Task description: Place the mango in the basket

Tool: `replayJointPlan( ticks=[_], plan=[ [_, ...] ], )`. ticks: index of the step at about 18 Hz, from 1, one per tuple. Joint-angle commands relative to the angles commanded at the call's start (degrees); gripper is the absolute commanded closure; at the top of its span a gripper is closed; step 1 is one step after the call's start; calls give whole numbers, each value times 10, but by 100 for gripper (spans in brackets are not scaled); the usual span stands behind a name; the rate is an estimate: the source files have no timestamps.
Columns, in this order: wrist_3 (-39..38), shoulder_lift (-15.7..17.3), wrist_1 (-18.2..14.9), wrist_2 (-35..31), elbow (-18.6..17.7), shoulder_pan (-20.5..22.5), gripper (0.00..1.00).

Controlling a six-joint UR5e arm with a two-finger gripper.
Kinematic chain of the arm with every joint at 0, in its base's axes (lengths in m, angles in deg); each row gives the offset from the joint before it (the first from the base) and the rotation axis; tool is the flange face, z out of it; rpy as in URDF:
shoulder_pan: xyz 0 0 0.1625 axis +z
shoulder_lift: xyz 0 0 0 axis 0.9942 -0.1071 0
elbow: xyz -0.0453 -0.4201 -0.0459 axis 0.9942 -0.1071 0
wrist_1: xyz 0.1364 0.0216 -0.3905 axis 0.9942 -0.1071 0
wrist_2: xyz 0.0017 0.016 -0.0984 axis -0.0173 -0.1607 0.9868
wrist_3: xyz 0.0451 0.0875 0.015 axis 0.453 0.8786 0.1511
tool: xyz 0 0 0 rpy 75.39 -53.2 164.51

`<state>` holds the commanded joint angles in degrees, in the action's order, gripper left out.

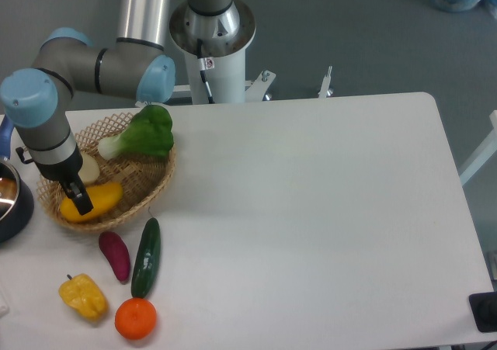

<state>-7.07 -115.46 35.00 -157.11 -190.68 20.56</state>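
The mango (99,199) is smooth and yellow-orange and lies inside the woven tan basket (152,185) at the table's left, near its front wall. My gripper (78,197) reaches down into the basket, and its dark fingers (81,201) cross the mango's left part, closed on it. The mango looks low, at or touching the basket floor. The far finger is hidden behind the fruit.
The basket also holds a green bok choy (146,133) and a pale round item (88,168). A dark pot (11,202) stands left of it. In front lie a purple eggplant (115,255), a cucumber (146,257), a yellow bell pepper (84,296) and an orange (136,318).
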Motion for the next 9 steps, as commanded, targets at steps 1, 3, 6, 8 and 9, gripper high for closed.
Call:
replayJointPlan(
  ticks=[1,3,6,8,9],
  plan=[
    [-3,5,0,-1,1,1,0],
    [-3,21,2,-13,3,8,0],
    [-4,62,1,-86,4,53,0],
    [-4,83,0,-105,1,96,0],
    [-4,91,0,-105,-3,124,0]
  ],
)
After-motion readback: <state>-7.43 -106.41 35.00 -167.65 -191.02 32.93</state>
